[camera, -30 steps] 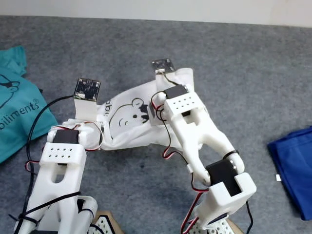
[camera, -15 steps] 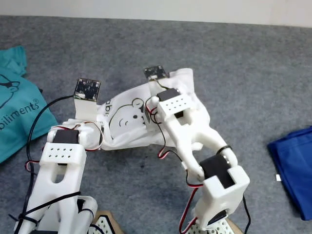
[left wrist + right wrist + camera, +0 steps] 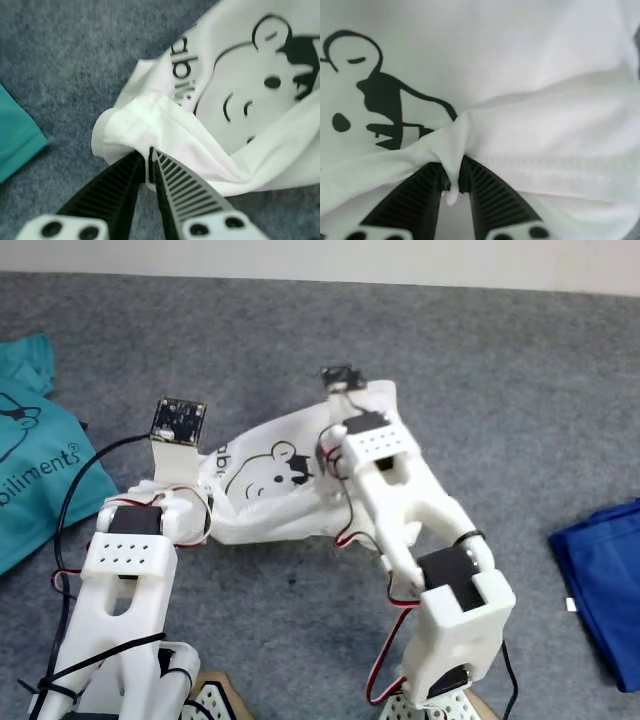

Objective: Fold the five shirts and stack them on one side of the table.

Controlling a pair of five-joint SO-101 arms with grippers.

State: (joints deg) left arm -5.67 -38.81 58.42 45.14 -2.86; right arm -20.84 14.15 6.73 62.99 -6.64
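The left pincer (image 3: 150,156) and right pincer (image 3: 453,176) each clamp a shirt (image 3: 270,515) fold between their tips, likely to lift it for folding.

The left gripper (image 3: 149,160) pinches a bunched fold at the edge of the white shirt (image 3: 165,125), its ribbed black jaws closed on the cloth. Beyond the fingertips the shirt spreads out, showing a black bear drawing (image 3: 272,82) and lettering (image 3: 182,65). A teal shirt (image 3: 15,135) lies off to the gripper's side on the grey carpet (image 3: 65,50), apart from the white one
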